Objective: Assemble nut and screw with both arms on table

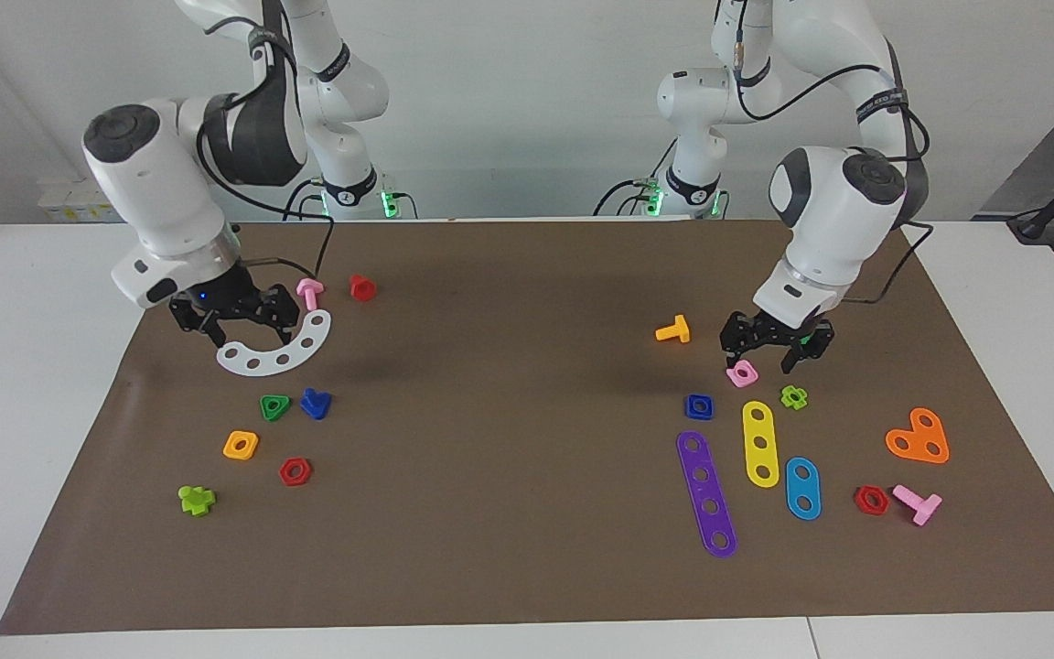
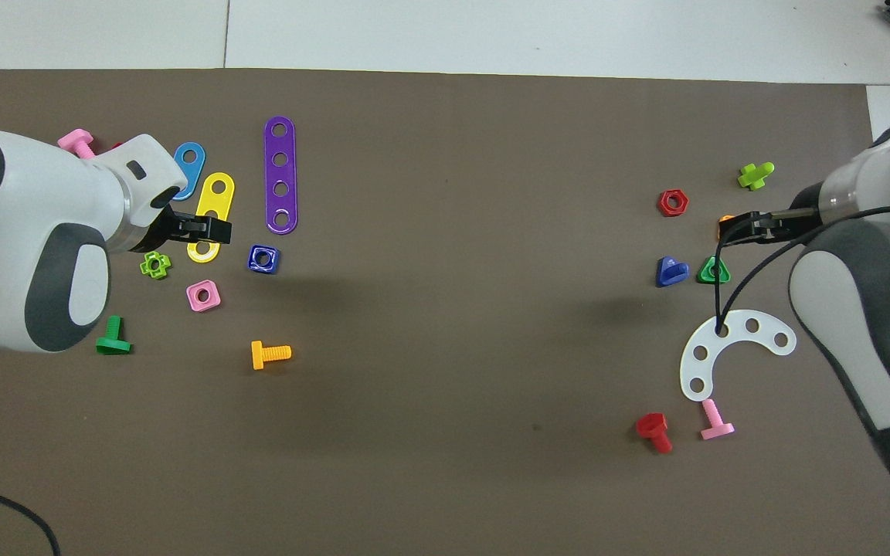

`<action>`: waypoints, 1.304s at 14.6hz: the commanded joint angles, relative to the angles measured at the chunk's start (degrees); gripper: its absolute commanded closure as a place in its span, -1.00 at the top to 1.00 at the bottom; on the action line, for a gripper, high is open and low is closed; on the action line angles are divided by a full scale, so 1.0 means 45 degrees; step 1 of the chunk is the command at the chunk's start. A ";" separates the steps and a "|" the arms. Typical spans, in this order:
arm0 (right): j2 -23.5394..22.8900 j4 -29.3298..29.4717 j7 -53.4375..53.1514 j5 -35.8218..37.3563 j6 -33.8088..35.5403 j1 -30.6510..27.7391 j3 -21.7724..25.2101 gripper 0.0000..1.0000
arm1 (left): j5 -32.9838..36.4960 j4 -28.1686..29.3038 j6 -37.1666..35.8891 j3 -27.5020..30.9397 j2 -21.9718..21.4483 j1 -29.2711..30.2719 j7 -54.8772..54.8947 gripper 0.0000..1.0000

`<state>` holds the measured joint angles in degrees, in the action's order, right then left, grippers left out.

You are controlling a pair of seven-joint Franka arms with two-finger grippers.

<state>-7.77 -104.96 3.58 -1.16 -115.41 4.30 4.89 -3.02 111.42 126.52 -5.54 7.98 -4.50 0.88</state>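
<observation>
The dark blue square nut lies on the brown mat toward the left arm's end, beside the purple strip; it also shows in the overhead view. The dark blue screw lies toward the right arm's end beside the green triangular nut, and shows in the overhead view. My left gripper is open and empty, up over the yellow plate. My right gripper is open and empty, up over the orange nut.
Around the nut lie purple, yellow and light-blue plates, a green cross nut and an orange bolt. Near the screw lie an orange nut, a red nut and a pink bolt.
</observation>
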 commanded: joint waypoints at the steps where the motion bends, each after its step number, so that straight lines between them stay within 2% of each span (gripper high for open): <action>1: -0.0383 -0.1181 0.0650 -0.0464 -0.2060 0.0252 -0.0091 1.00 | -0.0247 0.0512 0.1041 0.0157 0.0276 -0.0424 -0.0214 0.80; 3: -0.0402 -0.2199 0.0844 -0.0485 -0.3061 0.0469 -0.0091 1.00 | -0.0247 0.0902 0.2192 0.0157 0.0764 -0.0677 -0.0371 0.80; 6: -0.0734 -0.3235 0.0923 -0.0485 -0.4545 0.0586 -0.0091 1.00 | -0.0247 0.1177 0.2938 0.0157 0.1331 -0.0796 -0.0390 0.80; 8: -0.0715 -0.3628 0.1350 -0.0485 -0.4881 0.0567 -0.0091 0.90 | -0.0247 0.1275 0.3484 0.0176 0.1741 -0.1089 -0.0410 0.95; 10: -0.0735 -0.3901 0.1821 -0.0504 -0.5230 0.0431 -0.0091 0.57 | -0.0247 0.1275 0.3721 0.0176 0.1938 -0.1109 -0.0371 1.00; 13: -0.0754 -0.4351 0.1919 -0.0485 -0.5740 0.0411 -0.0091 -0.05 | -0.0247 0.1546 0.3624 0.0176 0.1919 -0.1109 -0.0313 1.00; 16: -0.0832 -0.4352 0.1920 -0.0485 -0.5800 0.0411 -0.0091 -0.35 | -0.0227 0.1763 0.3662 0.0176 0.1919 -0.1128 -0.0234 0.85; 19: -0.0832 -0.4352 0.1920 -0.0485 -0.5800 0.0411 -0.0091 -0.40 | -0.0247 0.1978 0.3780 0.0196 0.1919 -0.1324 -0.0254 0.64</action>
<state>-11.98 -123.56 9.88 -2.08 -140.14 6.86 4.83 -3.12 118.65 141.96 -5.57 17.28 -8.88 -0.65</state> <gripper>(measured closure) 0.687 0.128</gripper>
